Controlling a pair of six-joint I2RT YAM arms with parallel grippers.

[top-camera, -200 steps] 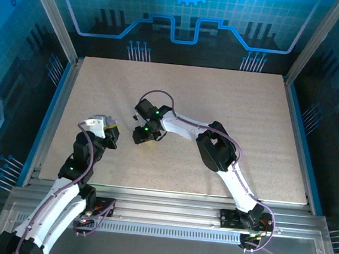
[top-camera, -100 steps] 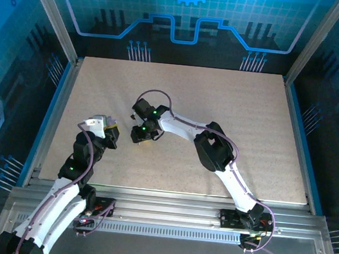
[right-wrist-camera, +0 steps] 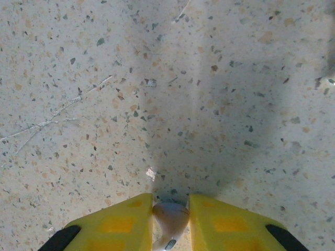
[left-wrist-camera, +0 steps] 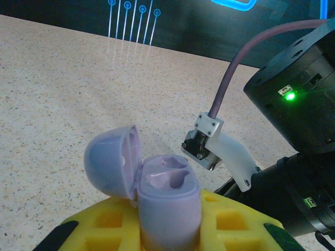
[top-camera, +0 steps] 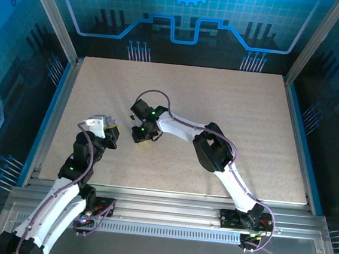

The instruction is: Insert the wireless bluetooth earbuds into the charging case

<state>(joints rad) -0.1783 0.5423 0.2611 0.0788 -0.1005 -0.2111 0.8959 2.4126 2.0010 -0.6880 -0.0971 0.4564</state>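
While my left fingers (left-wrist-camera: 230, 219) pinch the lavender charging case (left-wrist-camera: 168, 201) upright with its lid (left-wrist-camera: 112, 159) swung open, my right fingers (right-wrist-camera: 116, 224) are pressed onto a small whitish earbud (right-wrist-camera: 170, 217) down at the tabletop (right-wrist-camera: 157, 78), near the case and to its right. I judge this to be the pick-up step for that earbud. Next I would lift it, carry it left over the case, and line it up with an open well before letting go.
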